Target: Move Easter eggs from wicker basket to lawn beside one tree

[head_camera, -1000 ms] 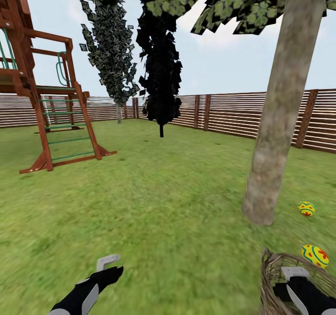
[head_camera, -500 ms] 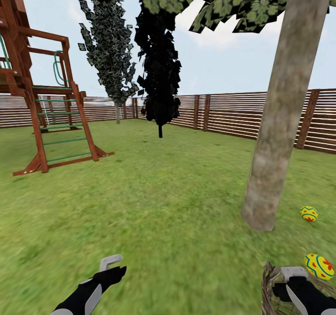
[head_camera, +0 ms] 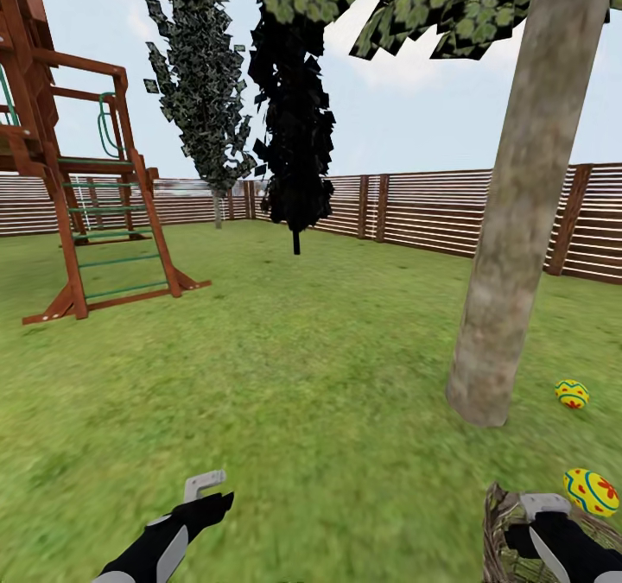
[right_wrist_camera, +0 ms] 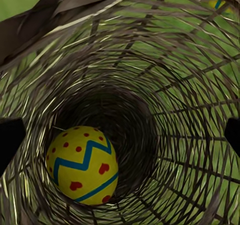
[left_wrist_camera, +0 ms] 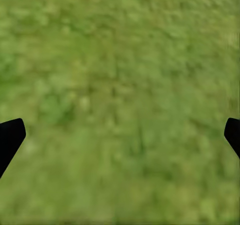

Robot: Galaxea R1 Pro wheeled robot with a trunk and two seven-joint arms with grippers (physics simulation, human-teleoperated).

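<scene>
Two Easter eggs lie on the lawn [head_camera: 302,376] to the right of the tree [head_camera: 510,246]: one [head_camera: 571,393] near the trunk's foot, the other [head_camera: 591,491] just beyond the wicker basket [head_camera: 499,522]. The basket stands at the lower right of the head view. A third egg [right_wrist_camera: 82,165] rests at the bottom of the basket [right_wrist_camera: 165,75]. My right gripper [head_camera: 542,522] [right_wrist_camera: 120,137] hangs open over the basket's mouth, well above that egg. My left gripper [head_camera: 206,490] [left_wrist_camera: 120,137] is open over bare grass [left_wrist_camera: 120,85].
A wooden playset [head_camera: 78,186] stands at the far left. A black-leaved tree [head_camera: 296,134] and a dark mottled tree [head_camera: 203,91] stand by the brown slat fence [head_camera: 432,212]. Open grass lies between me and them.
The whole view has shifted slightly, so the camera moved: the playset sits further left and the basket lower. Both grippers remain where they were and open.
</scene>
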